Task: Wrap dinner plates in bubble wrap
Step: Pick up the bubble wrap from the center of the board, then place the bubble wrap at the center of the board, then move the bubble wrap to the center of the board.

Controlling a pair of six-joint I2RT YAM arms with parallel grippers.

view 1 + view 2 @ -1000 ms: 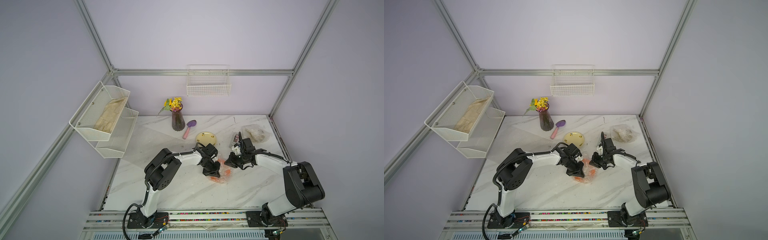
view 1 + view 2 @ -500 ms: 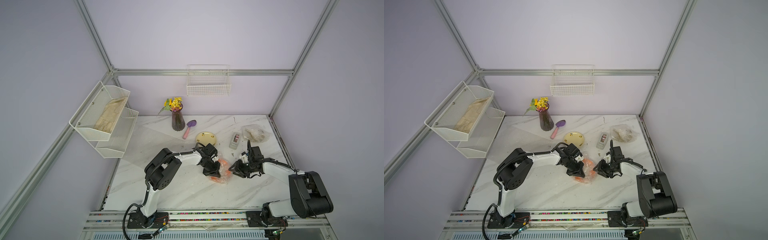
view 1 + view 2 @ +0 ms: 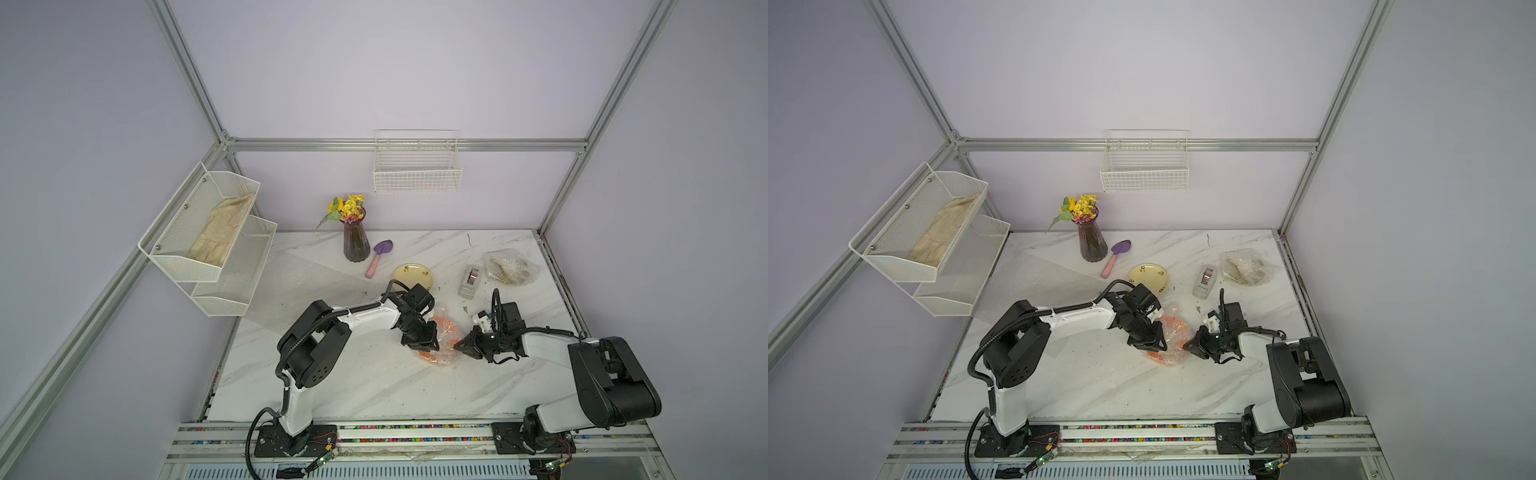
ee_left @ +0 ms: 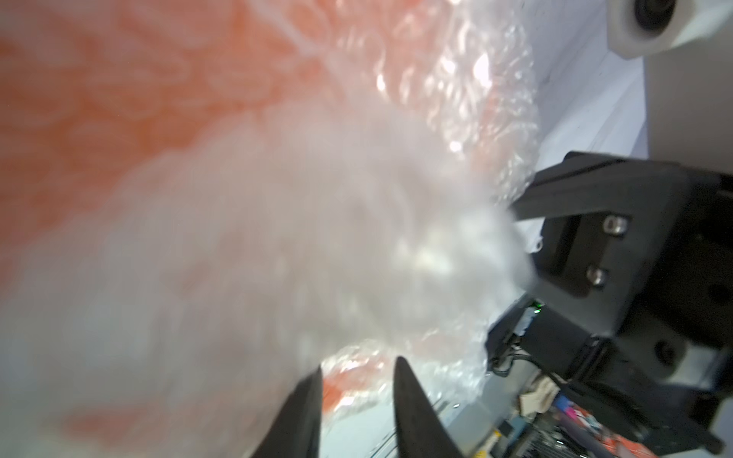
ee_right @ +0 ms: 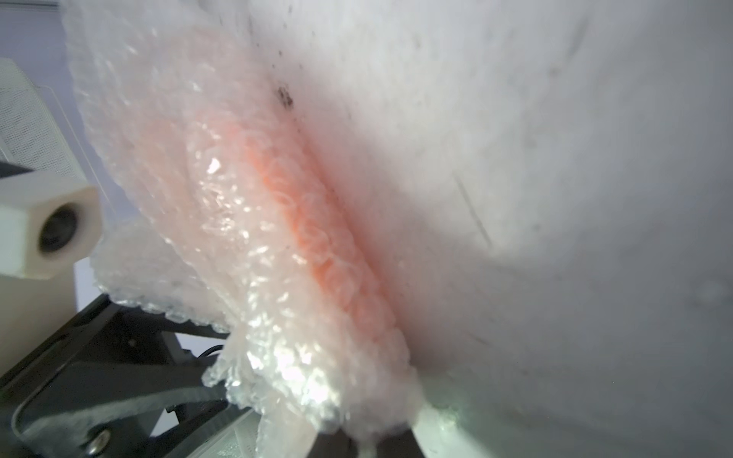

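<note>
Orange round plate [image 3: 444,325], bundled in clear crinkly bubble wrap [image 5: 254,246], lies on white marble table [image 3: 374,374] between my arms. Right pincer [image 3: 460,344] is clamped on the wrap's edge, presumably pinning the fold. Left pincer [image 4: 357,366] is slightly parted, gripping nothing, at the bundle's other side.
</note>
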